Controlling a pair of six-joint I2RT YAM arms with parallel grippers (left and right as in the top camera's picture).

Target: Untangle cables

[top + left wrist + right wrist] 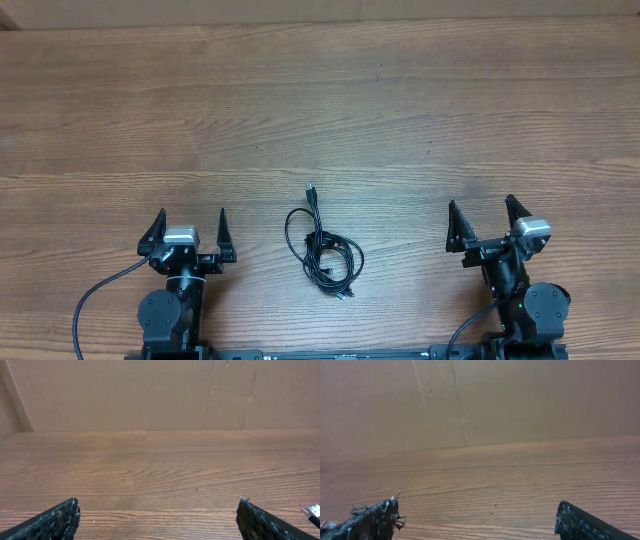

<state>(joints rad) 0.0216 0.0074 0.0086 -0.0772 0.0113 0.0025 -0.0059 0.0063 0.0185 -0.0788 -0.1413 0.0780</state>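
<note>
The cables (322, 244) are thin black cords bunched in loose loops on the wooden table, between the two arms, with one plug end pointing to the far side and others at the near right. A silver plug tip (312, 509) shows at the right edge of the left wrist view. My left gripper (190, 219) is open and empty, left of the bunch. My right gripper (482, 209) is open and empty, right of the bunch. Both wrist views show spread fingers over bare wood (159, 517) (477, 520).
The wooden table (320, 110) stretches far ahead of both arms. A brown cardboard wall (150, 390) stands at the table's far edge. Thick black arm cables (95, 300) run near the bases at the near edge.
</note>
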